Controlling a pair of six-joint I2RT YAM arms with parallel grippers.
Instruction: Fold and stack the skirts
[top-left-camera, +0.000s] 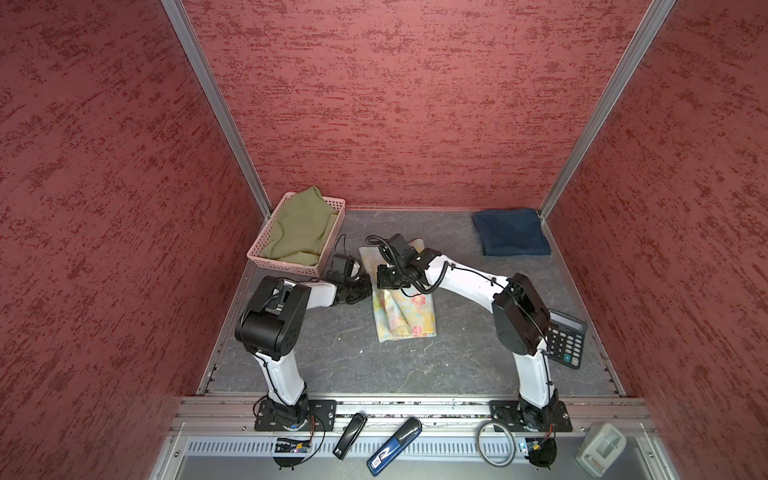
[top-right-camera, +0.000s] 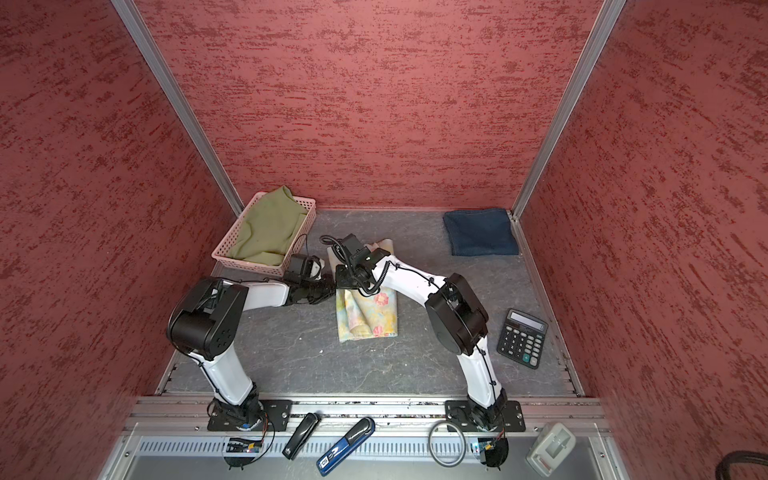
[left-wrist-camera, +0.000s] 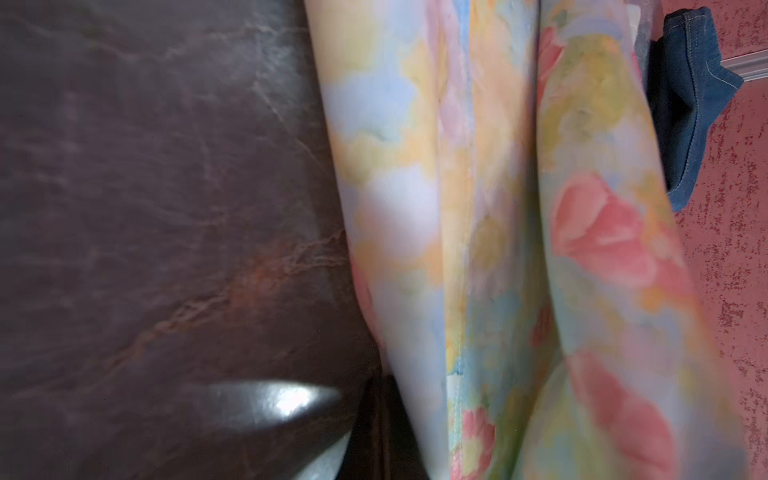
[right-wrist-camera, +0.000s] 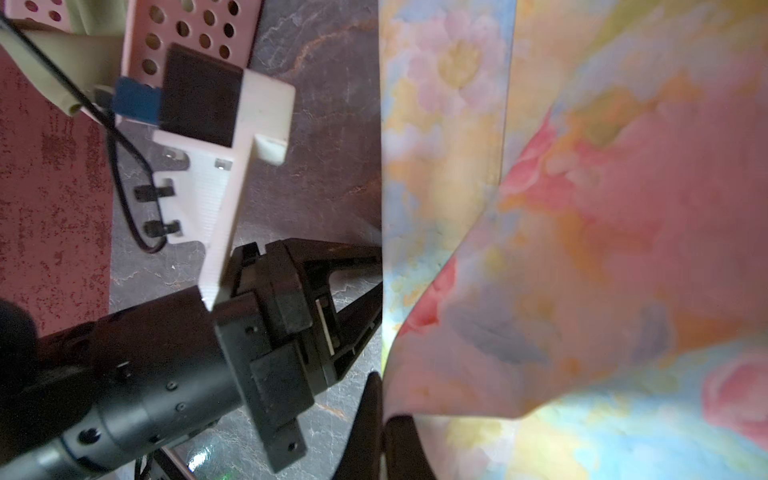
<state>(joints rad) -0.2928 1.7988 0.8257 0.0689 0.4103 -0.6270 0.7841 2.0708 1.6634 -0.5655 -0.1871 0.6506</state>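
Mid-frame in both top views: floral skirt (top-left-camera: 405, 309), part-folded. Upper right: denim skirt (top-left-camera: 513, 232), folded. Upper left, in basket (top-left-camera: 286, 266): olive skirt (top-left-camera: 299, 232). Left gripper (right-wrist-camera: 379, 272) pinched shut on floral skirt's left edge; right gripper (right-wrist-camera: 386, 428) beside it, opening impossible to tell. Probably thin, light, limp, slippery: pinch hem corners, both layers together, keep taut.

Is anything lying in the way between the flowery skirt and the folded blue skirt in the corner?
No. Only bare grey table shows between the flowery skirt and the blue skirt. The calculator sits off to the side.
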